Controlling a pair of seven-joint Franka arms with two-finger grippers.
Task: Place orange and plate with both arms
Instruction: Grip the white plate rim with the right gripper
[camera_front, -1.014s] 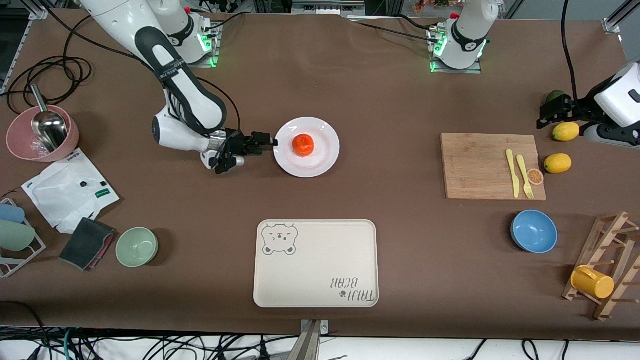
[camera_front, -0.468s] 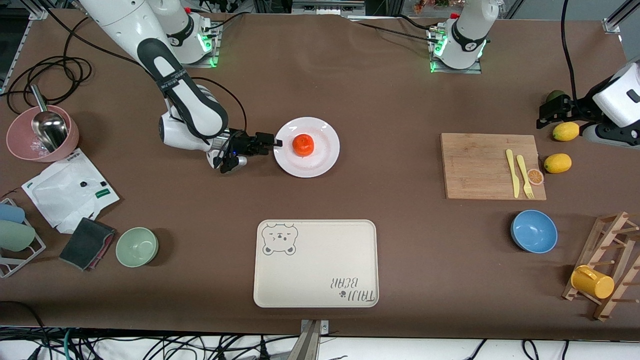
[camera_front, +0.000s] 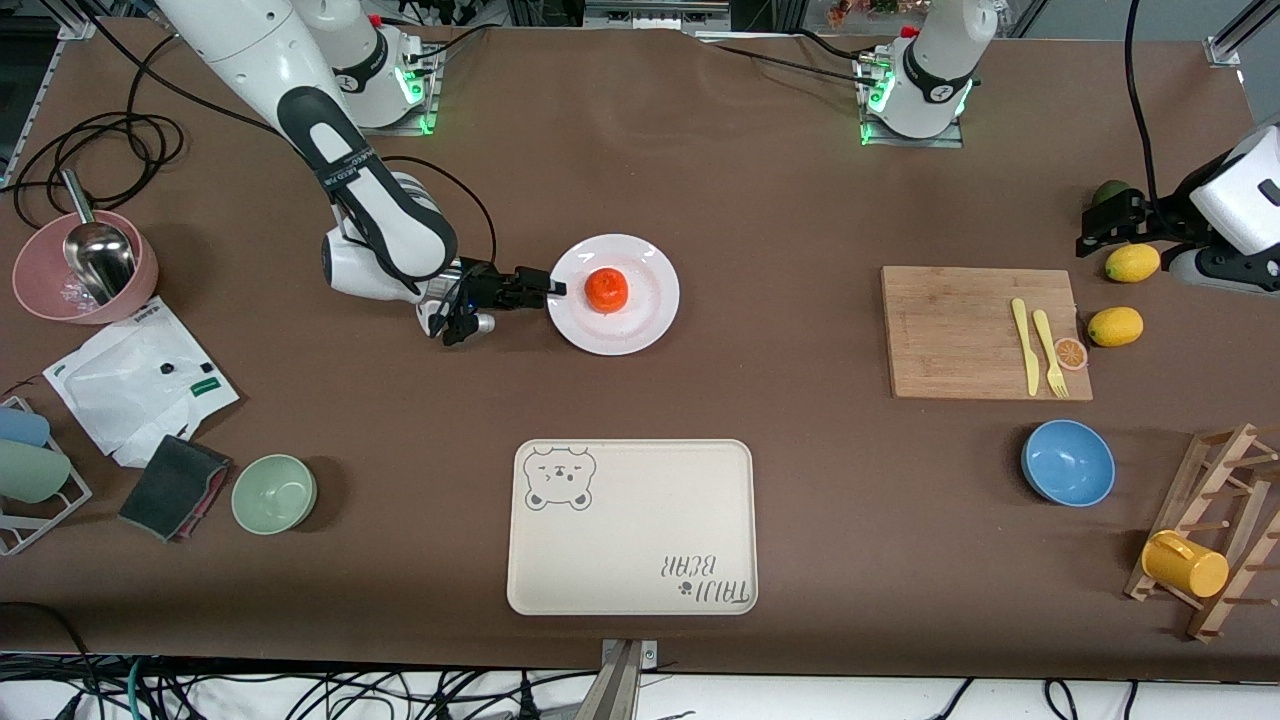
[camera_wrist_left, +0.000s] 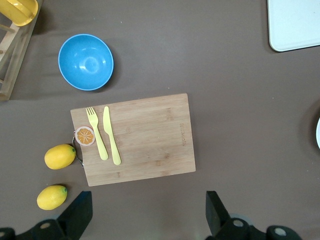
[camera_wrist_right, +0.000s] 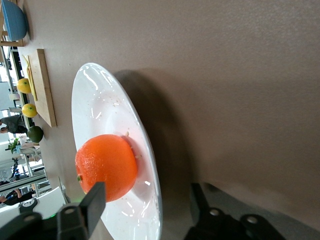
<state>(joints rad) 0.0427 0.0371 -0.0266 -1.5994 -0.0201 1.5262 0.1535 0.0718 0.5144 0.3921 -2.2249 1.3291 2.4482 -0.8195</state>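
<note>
Straddling glossy white plate (camera_front: 640, 318) rim, right end effector (camera_front: 553, 287) half-open, gripping nothing; dimpled orange (camera_front: 606, 289) centred.

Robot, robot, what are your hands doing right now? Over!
Right hand straddling the plate rim, not yet clamped. Orange sits on the plate. Left hand open, waiting above the cutting board. Nothing in the way.

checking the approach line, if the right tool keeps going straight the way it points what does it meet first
The right tool points slantwise down at the plate, its fingers straddling the rim, so it would meet that rim first; the orange lies next in line.
</note>
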